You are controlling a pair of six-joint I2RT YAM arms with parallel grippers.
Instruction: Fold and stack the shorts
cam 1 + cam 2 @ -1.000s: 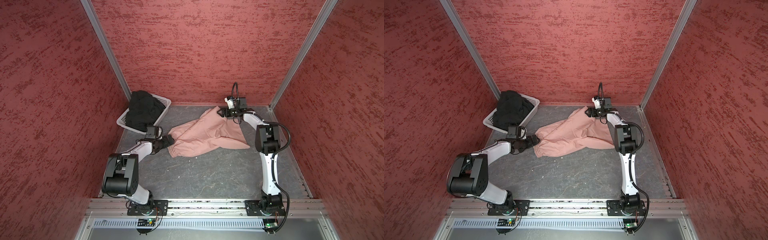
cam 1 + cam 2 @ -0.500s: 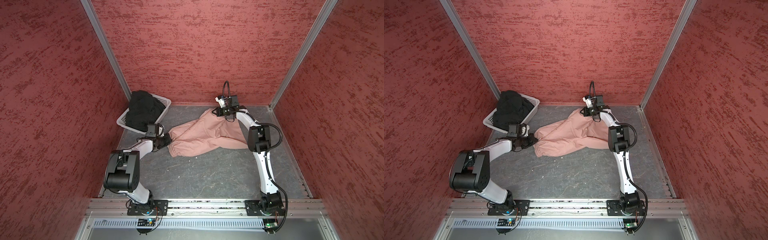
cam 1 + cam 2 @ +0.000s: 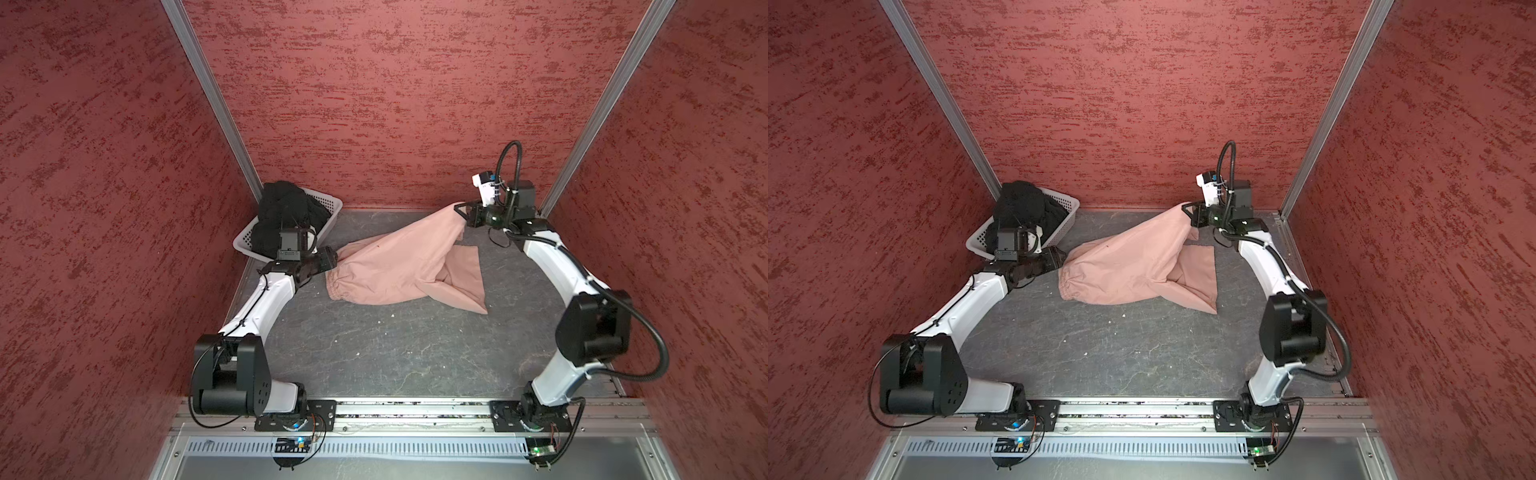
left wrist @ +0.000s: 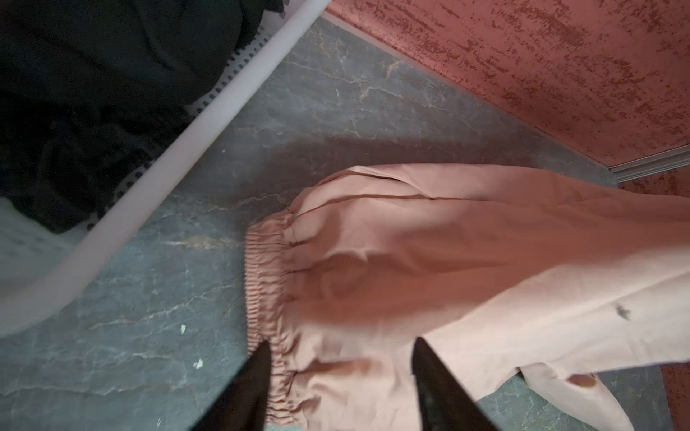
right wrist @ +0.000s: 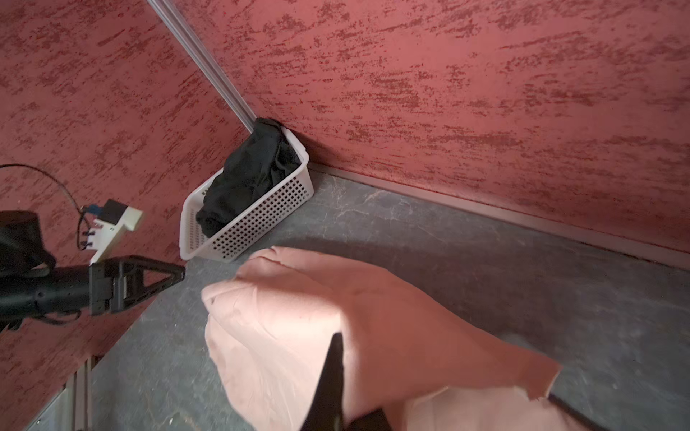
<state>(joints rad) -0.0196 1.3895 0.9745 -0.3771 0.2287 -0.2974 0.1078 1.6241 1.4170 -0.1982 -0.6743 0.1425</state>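
Observation:
The dusty-pink shorts [image 3: 399, 266] [image 3: 1125, 266] lie spread across the mat's middle. Their gathered waistband [image 4: 265, 268] faces my left gripper. My left gripper [image 3: 332, 259] [image 3: 1061, 255] [image 4: 339, 358] is open and raised above that waistband, with nothing between its black fingers [image 4: 257, 373]. My right gripper [image 3: 459, 210] [image 3: 1185, 208] [image 5: 347, 388] is shut on the far corner of the pink shorts [image 5: 298, 317] and holds it above the mat at the back right. The black shorts [image 3: 286, 208] [image 3: 1021, 208] [image 5: 250, 175] sit bunched in the basket.
The white perforated basket [image 3: 328, 203] [image 3: 1067, 203] [image 4: 186, 149] [image 5: 261, 224] stands in the back left corner, just behind my left wrist. Red textured walls close in on three sides. Bare grey mat [image 3: 395, 353] stretches in front of the shorts.
My right gripper has closed on the pink shorts' far corner and raised it toward the back right, pulling the cloth out longer. My left gripper has risen off the waistband.

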